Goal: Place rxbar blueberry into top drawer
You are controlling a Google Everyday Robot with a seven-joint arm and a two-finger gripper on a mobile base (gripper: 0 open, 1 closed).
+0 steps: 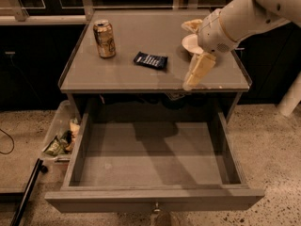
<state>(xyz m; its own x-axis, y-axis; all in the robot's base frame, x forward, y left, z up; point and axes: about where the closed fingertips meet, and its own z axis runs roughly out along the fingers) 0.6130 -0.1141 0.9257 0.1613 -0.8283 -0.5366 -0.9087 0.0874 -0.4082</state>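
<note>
The rxbar blueberry (150, 60), a flat dark navy bar, lies on the grey table top (117, 76) near its middle. The top drawer (155, 199) is pulled fully out below the table, and its inside is bare. My gripper (189, 84) hangs down on the white arm over the table's front right part. It is to the right of the bar, apart from it, and holds nothing that I can see.
A gold drink can (104, 39) stands upright at the table's back left. A clear plastic bin of wrappers (61, 138) sits on the floor left of the drawer, with a black pole (28, 192) beside it. A white post (291, 98) stands at the right.
</note>
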